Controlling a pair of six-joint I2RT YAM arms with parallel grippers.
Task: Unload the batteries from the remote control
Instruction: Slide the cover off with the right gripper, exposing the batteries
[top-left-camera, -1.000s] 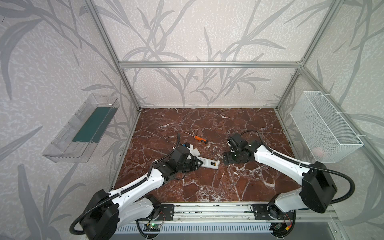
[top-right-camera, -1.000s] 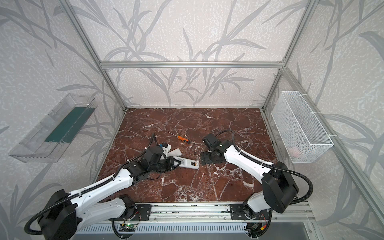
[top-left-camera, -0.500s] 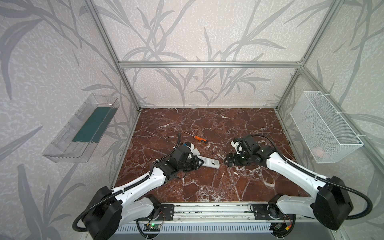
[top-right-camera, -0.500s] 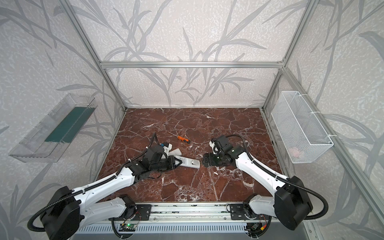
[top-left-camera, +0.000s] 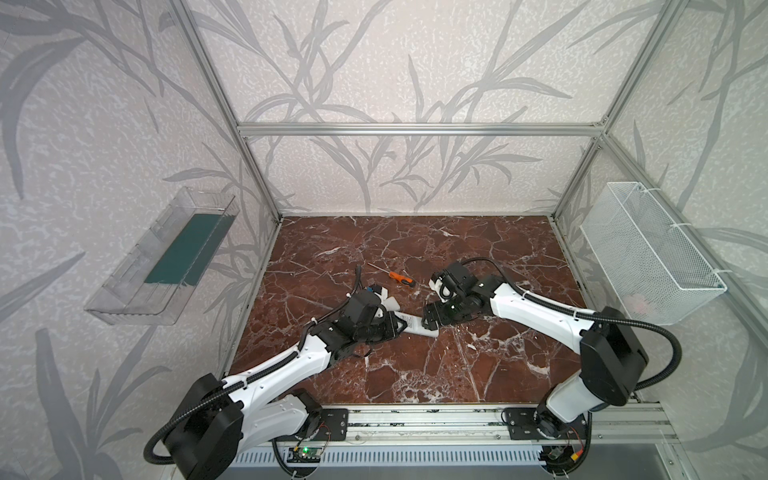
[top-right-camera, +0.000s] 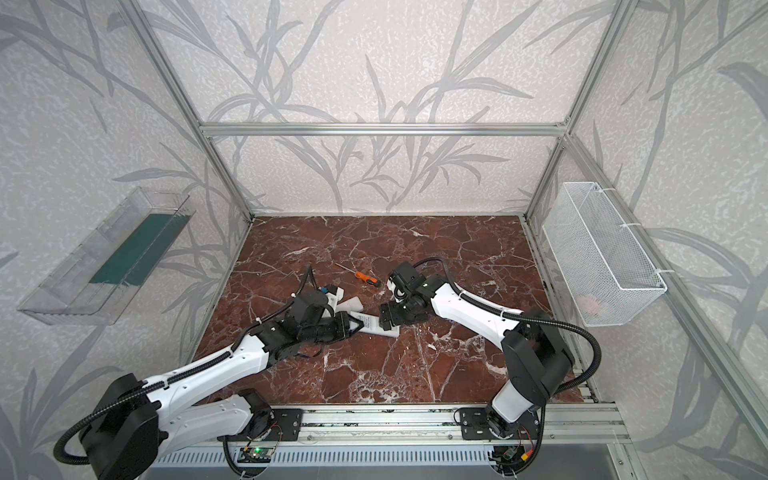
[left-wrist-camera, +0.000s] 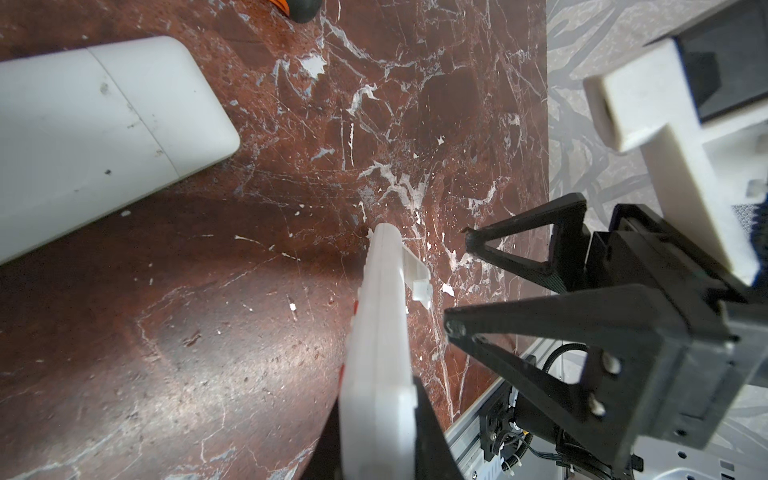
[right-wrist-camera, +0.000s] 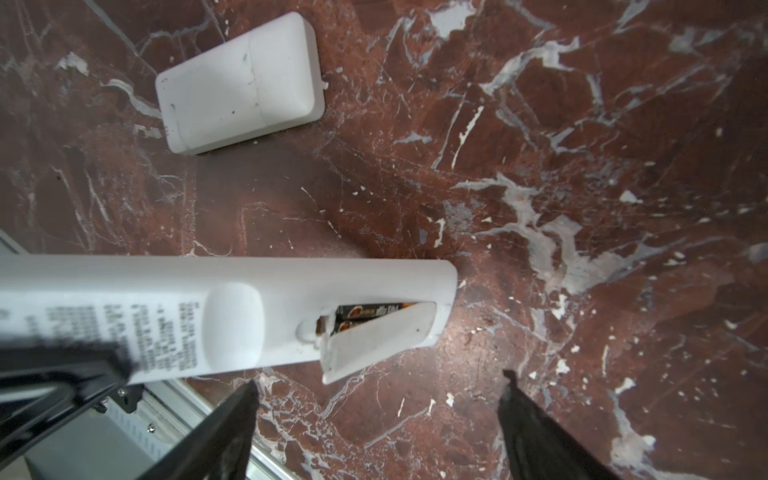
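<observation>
My left gripper (top-left-camera: 400, 326) (top-right-camera: 356, 326) (left-wrist-camera: 378, 436) is shut on the white remote control (top-left-camera: 415, 325) (top-right-camera: 377, 325) (left-wrist-camera: 378, 332) (right-wrist-camera: 166, 299), holding it low over the marble floor. At the remote's free end the battery cover (right-wrist-camera: 374, 340) stands ajar. Dark batteries with gold marks (right-wrist-camera: 370, 311) show in the gap. My right gripper (top-left-camera: 429, 319) (top-right-camera: 386, 318) (right-wrist-camera: 378, 380) (left-wrist-camera: 459, 284) is open right beside that end, with nothing between its fingers.
A short white plastic casing (top-left-camera: 390, 305) (top-right-camera: 353, 305) (left-wrist-camera: 104, 116) (right-wrist-camera: 239, 83) lies behind the remote. An orange-handled screwdriver (top-left-camera: 401, 278) (top-right-camera: 366, 279) lies farther back. A wire basket (top-left-camera: 648, 257) (top-right-camera: 598, 249) hangs on the right wall, a clear tray (top-left-camera: 166, 257) (top-right-camera: 108, 257) on the left.
My right gripper has moved left, up to the remote's free end, staying open. The left gripper has kept its hold and hardly moved.
</observation>
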